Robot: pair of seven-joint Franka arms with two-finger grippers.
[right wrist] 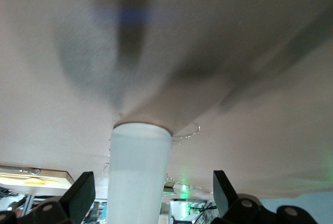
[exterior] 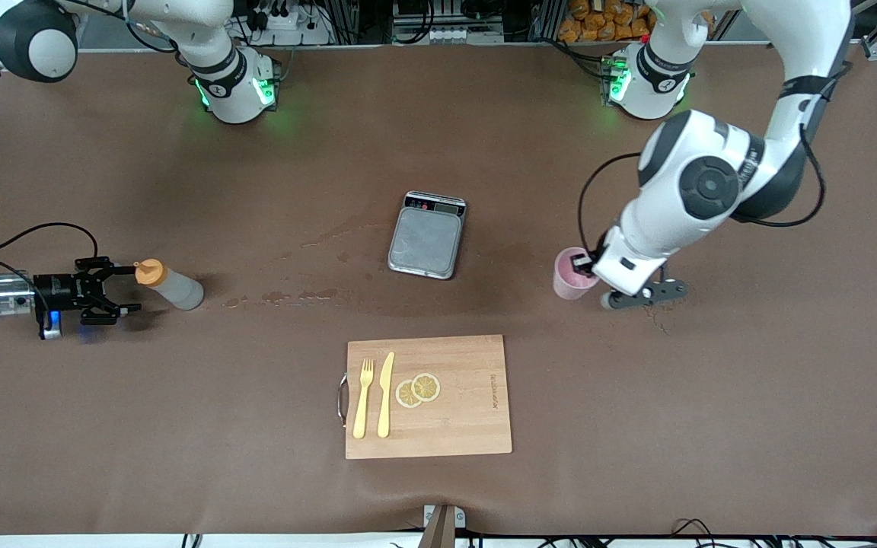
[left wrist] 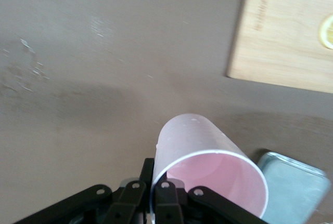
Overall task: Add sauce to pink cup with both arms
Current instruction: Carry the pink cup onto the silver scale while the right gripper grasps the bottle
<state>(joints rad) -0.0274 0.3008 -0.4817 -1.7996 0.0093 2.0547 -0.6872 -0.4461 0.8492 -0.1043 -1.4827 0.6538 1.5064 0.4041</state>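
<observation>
I've got the left tool (exterior: 589,268) clamped on the pink cup (exterior: 569,275) beside the scale (exterior: 427,234); my right tool (exterior: 120,293) gapes just short of the sauce bottle (exterior: 170,284), ungrasped on the worktop (exterior: 712,426). Pouring remains.

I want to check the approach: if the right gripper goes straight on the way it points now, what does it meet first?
The right gripper, open, points at the sauce bottle standing just ahead; it would probably meet its orange cap or body first.
</observation>
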